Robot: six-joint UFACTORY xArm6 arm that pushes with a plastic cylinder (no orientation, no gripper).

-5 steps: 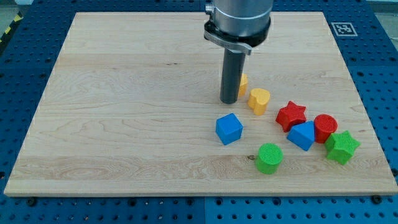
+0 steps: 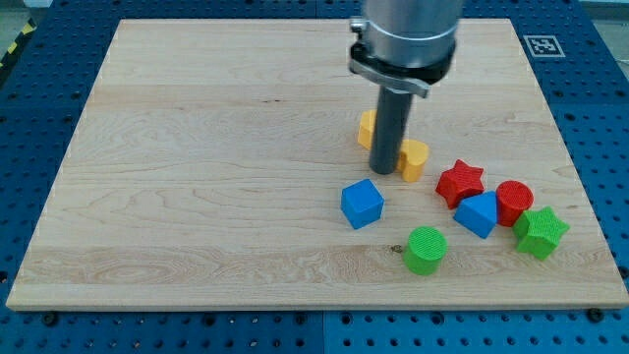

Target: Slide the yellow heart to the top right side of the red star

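Note:
The yellow heart lies on the wooden board, to the left of the red star and slightly above it. My tip rests against the heart's left side and hides part of it. A second yellow block sits just up and left of the rod, half hidden behind it. The blue cube lies below my tip.
A blue block, a red cylinder and a green star cluster right of and below the red star. A green cylinder sits near the board's bottom edge.
My tip has moved right and slightly down, from beside the second yellow block to the yellow heart's left side. The blocks have barely moved.

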